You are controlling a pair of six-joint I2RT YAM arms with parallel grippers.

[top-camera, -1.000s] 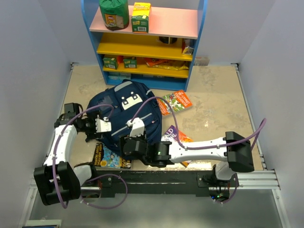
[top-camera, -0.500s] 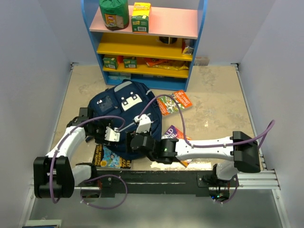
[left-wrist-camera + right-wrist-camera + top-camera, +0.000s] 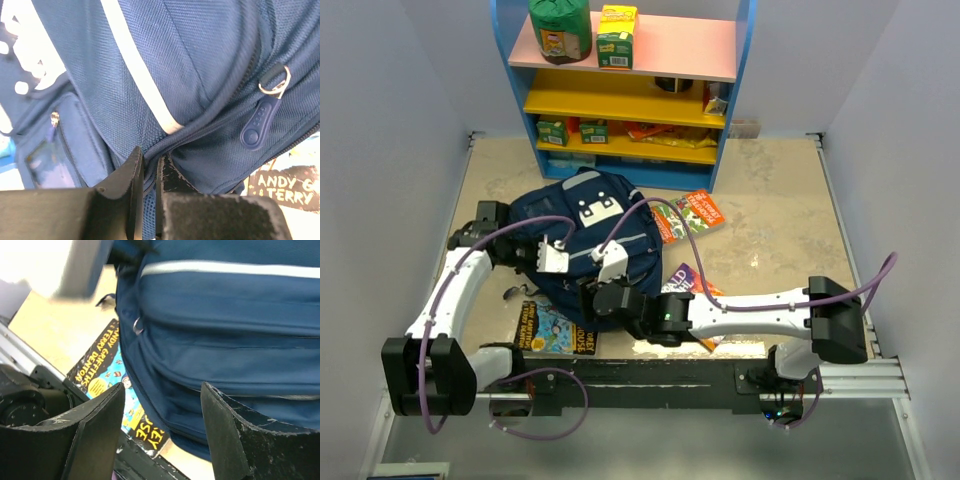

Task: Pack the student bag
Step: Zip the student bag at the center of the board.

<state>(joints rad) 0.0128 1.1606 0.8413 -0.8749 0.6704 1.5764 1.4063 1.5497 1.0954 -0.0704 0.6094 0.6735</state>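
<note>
The student bag lies left of centre on the tabletop, and its lower side overlaps a book toward the near-left corner. Our left pincer is clenched on a thin fold of the bag's fabric right at a zipper seam. Our right pincer is released, with its fingers partly open just short of the bag's near side.

We judge the step to be opening the bag. To do it well, we should let the left grip act as the anchor and pull the seam taut rather than lifting the whole bag. The right pincer should go for the zipper pull, close across its flat tab, and then draw it along the track, not away from it. Slack fabric could jam the slider.
</note>
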